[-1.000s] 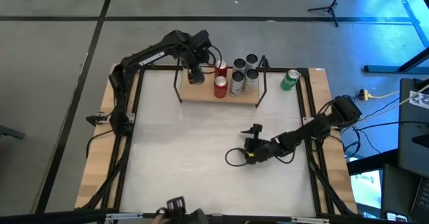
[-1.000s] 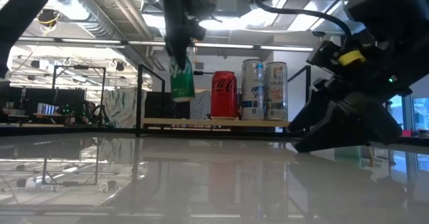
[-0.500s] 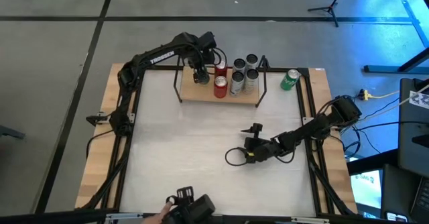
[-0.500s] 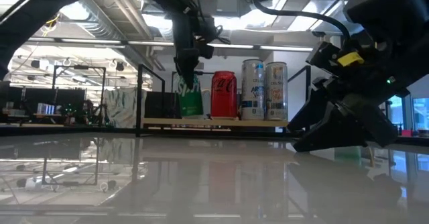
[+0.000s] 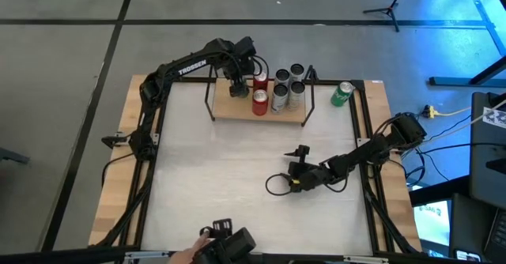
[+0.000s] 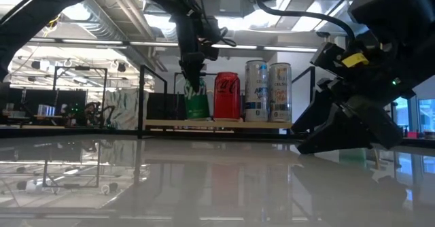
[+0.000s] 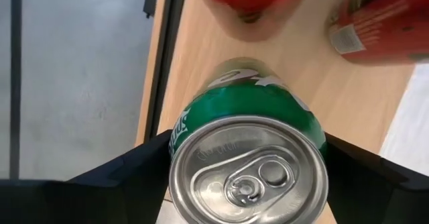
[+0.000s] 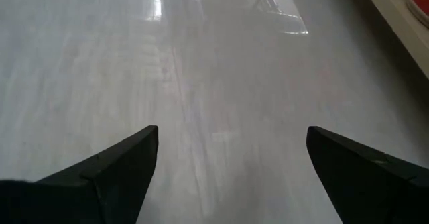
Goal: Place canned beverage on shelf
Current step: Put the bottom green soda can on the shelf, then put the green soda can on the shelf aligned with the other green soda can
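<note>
A small light-wood shelf (image 5: 237,110) in a thin black rod frame stands at the far edge of a large white table (image 5: 213,185).

On the shelf's left half, a green can (image 7: 248,163) stands upright on the board, well in from the board's left rim and its black frame rod. The left gripper (image 5: 237,86) reaches down over this can, one dark finger (image 7: 127,177) on each side of it. In the left wrist view the fingers sit right against the can's sides; whether they are gripping or have let go, I cannot tell.

Just right of the green can on the shelf are two red cans (image 5: 259,99), then silver cans (image 6: 257,91) farther right. The gap between the green can and the nearest red can (image 6: 228,96) is narrow. The near strip of the shelf board, in front of the cans, is bare wood.

Beyond the shelf's right post, a second green can (image 5: 341,94) stands upright on the table near its far right corner.

The right gripper (image 5: 299,167) rests low over the table, well in front of the shelf's right half, its fingers (image 8: 114,167) spread wide and holding nothing. A broad stretch of white tabletop lies open between it and the shelf.
</note>
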Available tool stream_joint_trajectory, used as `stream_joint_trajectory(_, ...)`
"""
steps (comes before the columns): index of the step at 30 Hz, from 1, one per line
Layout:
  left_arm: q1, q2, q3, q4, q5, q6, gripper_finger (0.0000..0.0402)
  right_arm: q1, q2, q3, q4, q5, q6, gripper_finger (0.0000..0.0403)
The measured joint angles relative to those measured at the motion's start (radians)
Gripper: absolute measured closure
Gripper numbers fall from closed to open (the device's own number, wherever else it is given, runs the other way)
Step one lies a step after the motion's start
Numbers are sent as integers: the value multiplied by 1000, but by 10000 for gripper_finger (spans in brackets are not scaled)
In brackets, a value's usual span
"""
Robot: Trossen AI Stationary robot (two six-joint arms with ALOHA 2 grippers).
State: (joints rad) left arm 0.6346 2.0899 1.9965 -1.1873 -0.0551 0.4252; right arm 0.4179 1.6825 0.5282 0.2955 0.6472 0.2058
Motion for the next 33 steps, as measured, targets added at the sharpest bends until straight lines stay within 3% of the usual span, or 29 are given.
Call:
stream_joint_trajectory(16, 0, 1, -1, 0, 15, 25, 74, 0, 0, 0, 0, -7, 2, 26)
stream_joint_trajectory(26, -12, 1, -1, 3, -42, 51, 14, 0, 0, 0, 0, -7, 2, 26)
stream_joint_trajectory(33, -37, -36, -2, -4, -39, 48, 5, 0, 0, -1, 0, -7, 2, 26)
